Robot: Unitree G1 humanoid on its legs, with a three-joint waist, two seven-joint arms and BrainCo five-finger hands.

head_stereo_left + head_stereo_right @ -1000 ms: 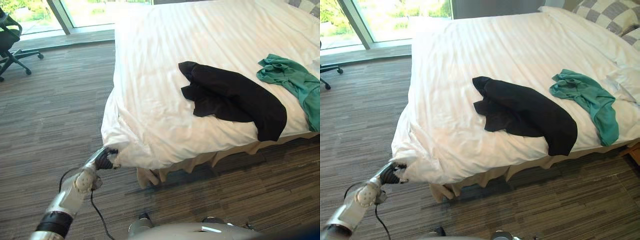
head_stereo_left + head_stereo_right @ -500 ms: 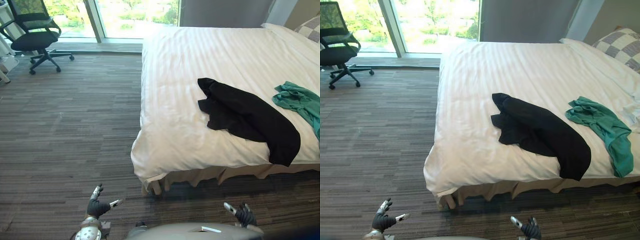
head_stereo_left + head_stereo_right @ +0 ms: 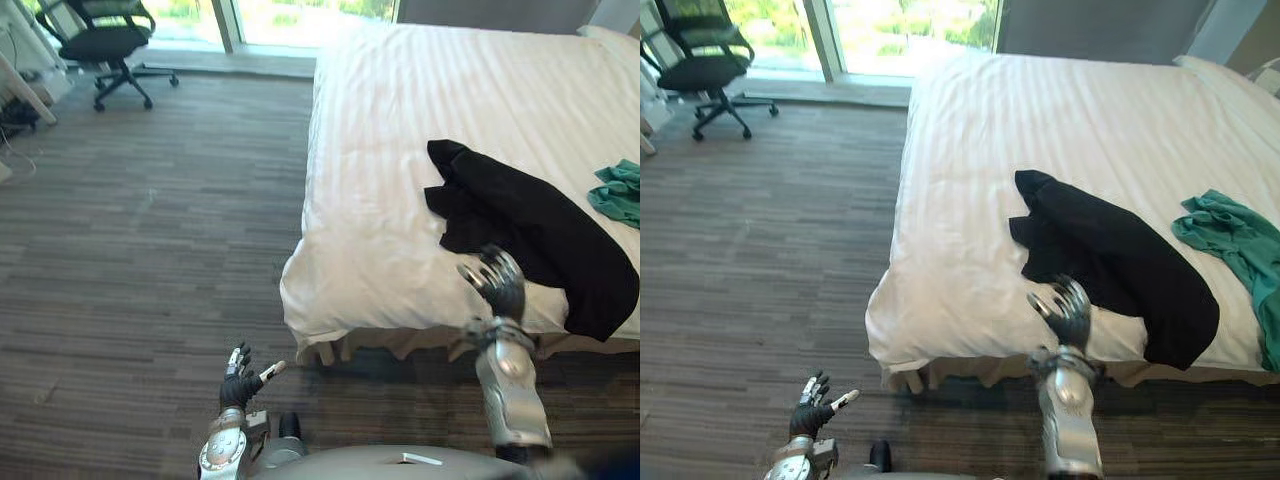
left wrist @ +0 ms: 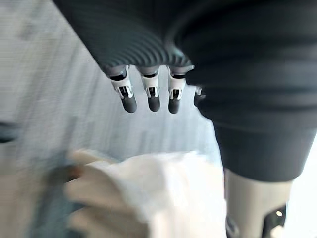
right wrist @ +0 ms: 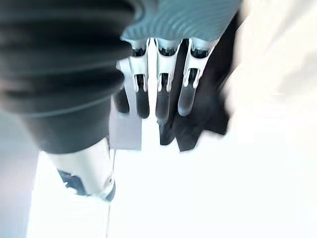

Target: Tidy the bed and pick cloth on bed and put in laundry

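Hands: my right hand [image 3: 497, 280] loose, empty, just beside black cloth [image 3: 530, 225] at bed [image 3: 400, 150] near edge | my left hand [image 3: 240, 385] open over floor [image 3: 150, 250] | green cloth [image 3: 1230, 235] at right: fuller in right eye view, cropped in left eye view

I can read no text, label, brand, number or sign on anything in front of me.
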